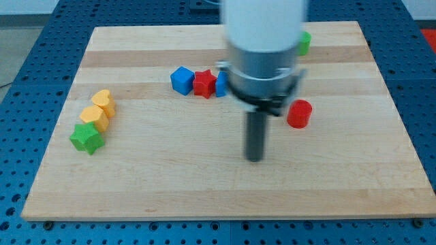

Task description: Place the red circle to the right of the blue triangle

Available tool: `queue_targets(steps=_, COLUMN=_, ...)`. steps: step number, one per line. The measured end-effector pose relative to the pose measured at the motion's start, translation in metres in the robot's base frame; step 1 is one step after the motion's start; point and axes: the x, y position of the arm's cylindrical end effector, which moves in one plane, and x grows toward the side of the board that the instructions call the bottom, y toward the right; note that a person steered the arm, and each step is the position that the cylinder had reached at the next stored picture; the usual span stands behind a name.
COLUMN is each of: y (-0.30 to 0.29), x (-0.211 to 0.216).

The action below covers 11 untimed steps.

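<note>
Camera view | my tip (255,158) lower-left of red circle (299,113) | apart

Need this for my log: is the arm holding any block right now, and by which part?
Nothing is held. My tip rests on bare board, apart from the red circle up to its right.

The arm comes down from the view's top edge as a broad white housing ending in a dark collar, over the worktop's (102,197) far half, right of its middle. From the collar a straight dark rod hangs upright. My tip (255,159) rests near the worktop's centre, slightly toward the right edge and nearer the bottom edge than the top.
</note>
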Motion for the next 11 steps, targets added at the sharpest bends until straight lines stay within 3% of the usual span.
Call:
queue_targets(steps=1, y=0.059, x=-0.022)
queue_targets(steps=2, y=0.066, x=-0.071)
queue_targets(steps=3, y=0.066, x=-0.092)
queue_targets(steps=4, y=0.068, x=-0.074)
queue_targets(steps=5, y=0.067, x=-0.088)
queue_targets(steps=6, y=0.036, x=-0.131)
queue_targets(steps=7, y=0.014, x=-0.143)
queue_targets(steps=9, y=0.026, x=-0.114)
queue_targets(steps=11, y=-0.018, x=-0.119)
